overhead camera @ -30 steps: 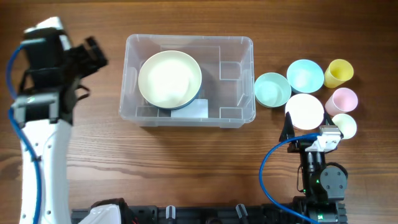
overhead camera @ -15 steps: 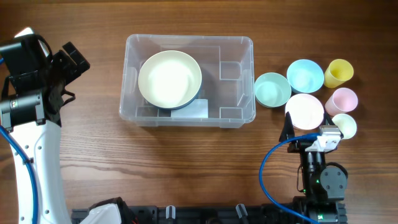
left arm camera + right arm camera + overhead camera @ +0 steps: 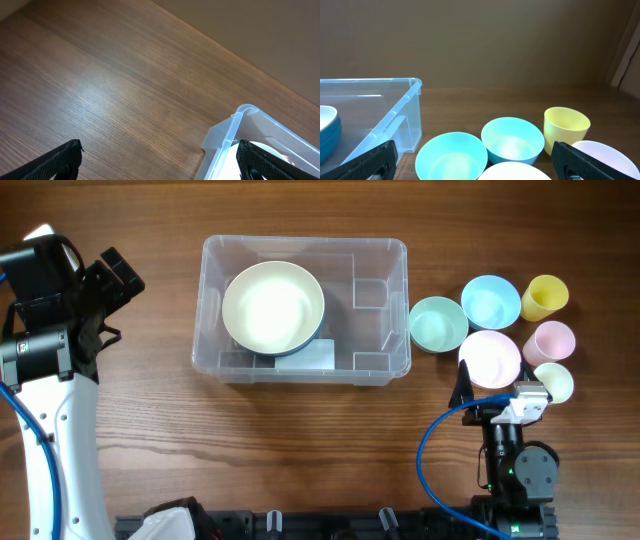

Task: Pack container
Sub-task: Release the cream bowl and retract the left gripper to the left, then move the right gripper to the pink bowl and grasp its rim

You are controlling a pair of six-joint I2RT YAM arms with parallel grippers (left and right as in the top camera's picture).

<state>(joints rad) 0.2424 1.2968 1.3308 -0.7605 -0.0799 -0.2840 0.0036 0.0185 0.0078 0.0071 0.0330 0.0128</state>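
Note:
The container (image 3: 381, 308) is a clear rectangular bin in the middle of the table. A cream bowl (image 3: 273, 307) rests in its left half on top of a blue bowl. My left gripper (image 3: 110, 298) hovers open and empty left of the bin. In the left wrist view the container's corner (image 3: 234, 131) shows by the right finger (image 3: 256, 161). My right gripper (image 3: 497, 392) sits open at the near right, just in front of a pale pink bowl (image 3: 490, 358). In the right wrist view the container (image 3: 395, 107) stands at the left.
Right of the bin stand a teal bowl (image 3: 438, 323), a light blue bowl (image 3: 490, 301), a yellow cup (image 3: 545, 297), a pink cup (image 3: 551, 340) and a small pale cup (image 3: 554, 381). The teal bowl (image 3: 451, 155), blue bowl (image 3: 512, 140) and yellow cup (image 3: 566, 127) lie ahead of the right fingers.
The left arm swung further left, away from the bin, then stopped. The right arm and the bowls have not moved.

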